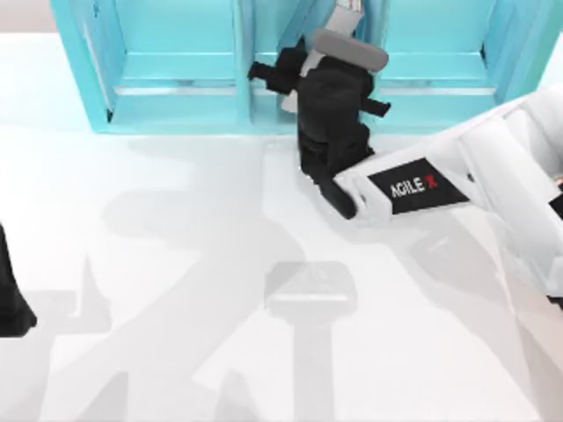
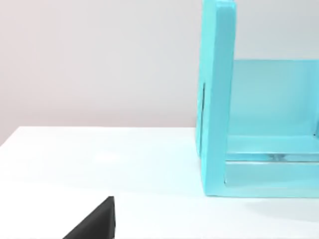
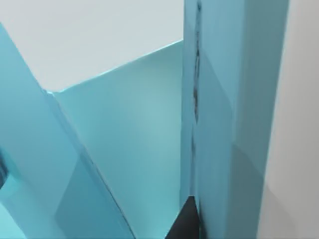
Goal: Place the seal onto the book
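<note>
My right arm reaches across the table to the light-blue shelf unit [image 1: 176,66], and its black right gripper [image 1: 327,92] is at the shelf's middle front. In the right wrist view a black fingertip [image 3: 187,223] lies against a tall teal slab [image 3: 234,124]. That slab is part of the shelf, not the book. A thin white-grey strip [image 1: 348,7] shows at the shelf's top edge behind the gripper. The seal is out of view. My left gripper [image 1: 12,303] is parked at the table's left edge.
The shelf unit [image 2: 217,99] spans the back of the white table [image 1: 176,264], with open compartments facing forward. The right arm's white link [image 1: 413,186] crosses the right half. Arm shadows fall on the table's middle.
</note>
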### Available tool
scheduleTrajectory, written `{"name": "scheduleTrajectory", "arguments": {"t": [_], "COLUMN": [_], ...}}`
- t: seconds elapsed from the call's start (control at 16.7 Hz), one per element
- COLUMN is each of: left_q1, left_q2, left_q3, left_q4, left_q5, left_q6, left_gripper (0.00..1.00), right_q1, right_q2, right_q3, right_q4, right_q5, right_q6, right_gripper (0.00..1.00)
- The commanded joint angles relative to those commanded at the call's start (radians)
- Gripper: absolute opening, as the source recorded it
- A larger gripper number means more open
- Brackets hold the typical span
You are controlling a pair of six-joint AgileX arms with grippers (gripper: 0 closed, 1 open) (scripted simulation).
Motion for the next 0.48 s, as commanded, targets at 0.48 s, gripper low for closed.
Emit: {"name": "scheduleTrajectory", "arguments": {"t": [0.48], "left_q1": [0.0], "left_q2": [0.0], "left_q3": [0.0], "left_q4": [0.0], "left_q5": [0.0], "left_q6": [0.0], "left_gripper": [1.0], "right_q1": [0.096], "right_q2": [-0.234], "right_q3": [-0.143], "right_q4": [-0.098], "right_q5": [0.074], "right_q6": [0.01], "right_gripper": [0.0]}}
